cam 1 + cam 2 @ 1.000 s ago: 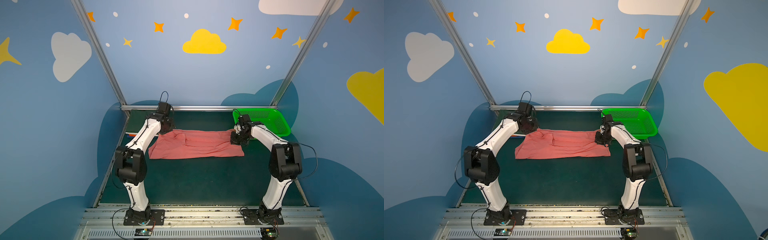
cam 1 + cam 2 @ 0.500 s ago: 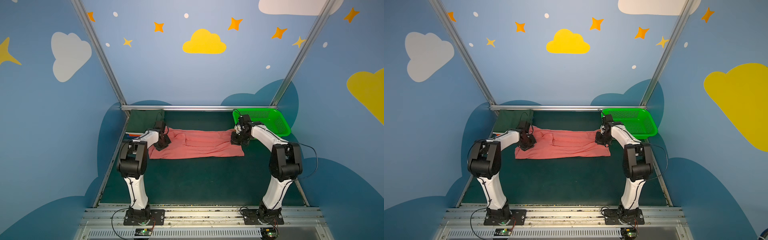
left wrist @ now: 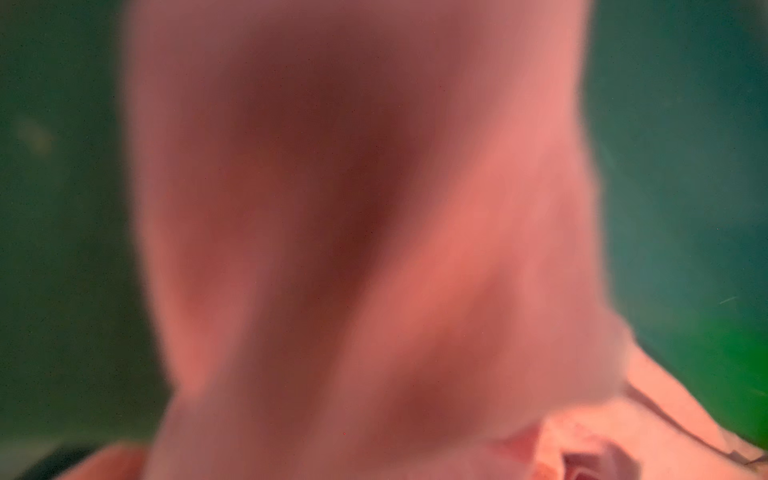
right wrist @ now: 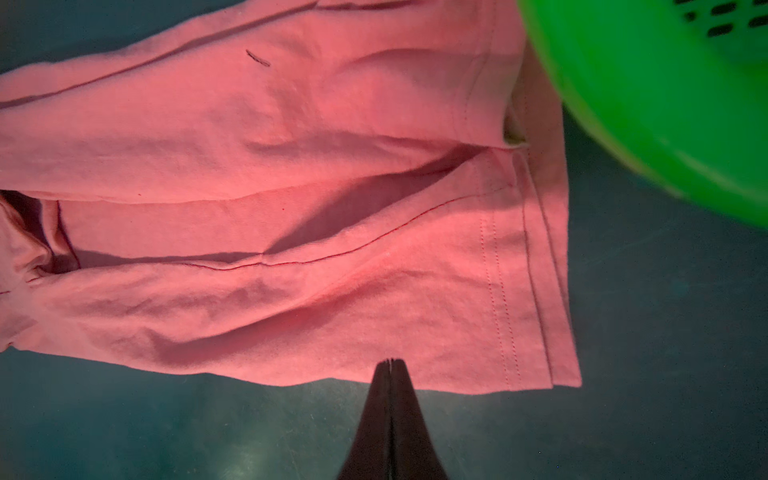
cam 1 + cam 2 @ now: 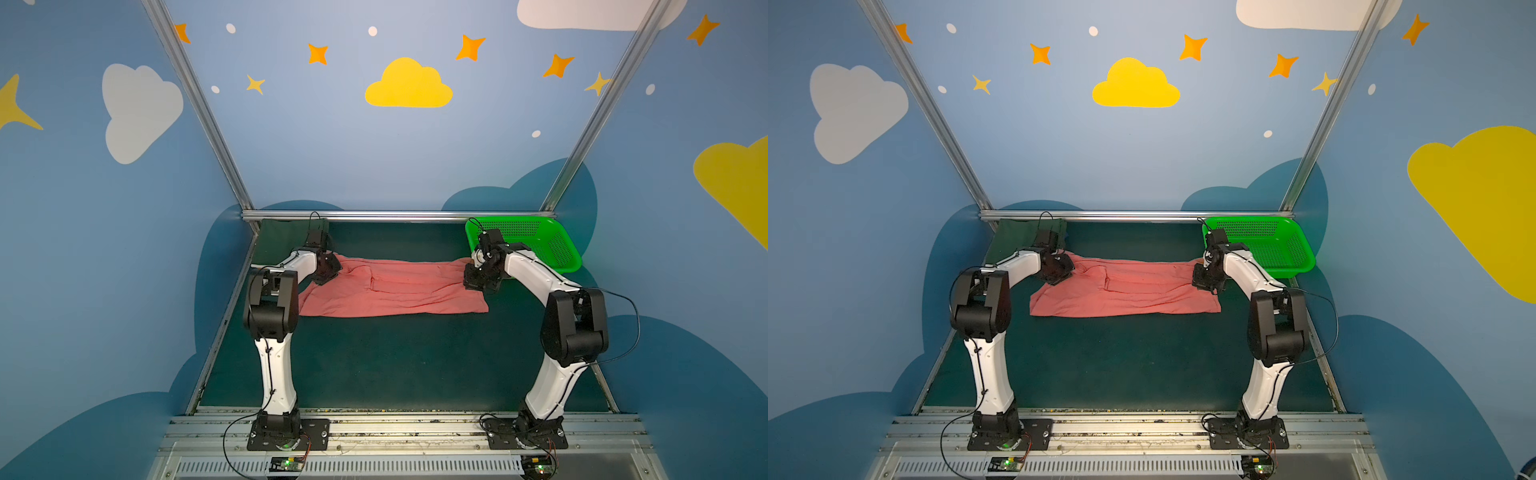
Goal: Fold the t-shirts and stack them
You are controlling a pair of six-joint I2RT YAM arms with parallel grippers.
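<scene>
A salmon-pink t-shirt (image 5: pixel 395 291) (image 5: pixel 1125 291) lies spread sideways on the dark green table. My left gripper (image 5: pixel 326 276) sits low at the shirt's left end. In the left wrist view blurred pink cloth (image 3: pixel 374 208) covers the lens and hides the fingers, so a grip cannot be seen. My right gripper (image 4: pixel 390 361) (image 5: pixel 473 284) is shut with nothing between the jaws. Its tips hover above the edge of the shirt (image 4: pixel 291 208) near the hem. A folded dark green t-shirt (image 5: pixel 282 243) (image 5: pixel 1017 241) lies in the back left corner.
A green perforated basket (image 5: pixel 557 249) (image 5: pixel 1291 249) stands at the back right, close behind my right gripper, and shows in the right wrist view as well (image 4: pixel 665 104). Blue walls and metal rails close in the table.
My left arm swung down and forward from the back left corner to the shirt's left end, uncovering the dark green shirt. The right arm has stayed put.
</scene>
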